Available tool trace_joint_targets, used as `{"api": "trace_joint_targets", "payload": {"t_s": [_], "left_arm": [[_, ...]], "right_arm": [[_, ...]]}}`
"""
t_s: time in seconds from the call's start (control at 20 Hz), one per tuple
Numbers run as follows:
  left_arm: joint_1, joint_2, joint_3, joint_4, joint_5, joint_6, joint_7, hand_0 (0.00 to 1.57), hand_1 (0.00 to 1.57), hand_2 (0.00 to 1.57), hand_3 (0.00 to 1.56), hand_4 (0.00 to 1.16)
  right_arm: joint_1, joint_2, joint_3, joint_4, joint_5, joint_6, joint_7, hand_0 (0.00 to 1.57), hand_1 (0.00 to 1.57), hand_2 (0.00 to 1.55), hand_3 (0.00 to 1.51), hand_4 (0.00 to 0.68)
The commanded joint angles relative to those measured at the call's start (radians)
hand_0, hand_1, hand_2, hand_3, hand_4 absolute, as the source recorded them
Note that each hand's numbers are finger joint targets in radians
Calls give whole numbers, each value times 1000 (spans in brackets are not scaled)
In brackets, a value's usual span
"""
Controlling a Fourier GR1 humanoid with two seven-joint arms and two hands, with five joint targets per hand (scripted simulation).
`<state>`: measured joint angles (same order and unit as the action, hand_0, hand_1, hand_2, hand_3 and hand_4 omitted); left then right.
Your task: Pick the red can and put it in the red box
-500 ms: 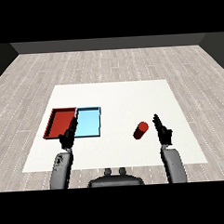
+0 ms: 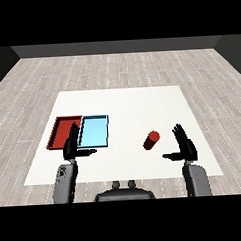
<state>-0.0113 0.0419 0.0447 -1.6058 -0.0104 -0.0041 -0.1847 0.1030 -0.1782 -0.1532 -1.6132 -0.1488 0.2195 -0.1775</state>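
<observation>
Right robot hand [image 2: 186,147] open beside red can [image 2: 151,140].

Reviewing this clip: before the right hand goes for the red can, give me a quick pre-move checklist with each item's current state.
1. Red can on the table, free of both hands: ok.
2. Right hand open, fingers straight, thumb towards the can: ok.
3. Right hand beside the can with a gap between them, no contact yet: ok.
4. Red tray holds nothing in the part that shows: ok.
5. Left hand overlaps the red tray's near right corner and may hinder placing: not ok.
6. Can upright or lying: cannot tell.
</observation>
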Motion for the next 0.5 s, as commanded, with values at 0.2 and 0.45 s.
{"api": "trace_joint_targets", "payload": {"t_s": [0.2,0.45], "left_arm": [[21,-32,0,37,21,-19,-209,0,0,0,0,0],[26,-9,24,0,51,-35,-187,0,0,0,0,0]], "right_arm": [[82,-25,-70,-25,-94,146,-153,0,0,0,0,0],[30,0,-77,38,-55,137,-163,0,0,0,0,0]]}}
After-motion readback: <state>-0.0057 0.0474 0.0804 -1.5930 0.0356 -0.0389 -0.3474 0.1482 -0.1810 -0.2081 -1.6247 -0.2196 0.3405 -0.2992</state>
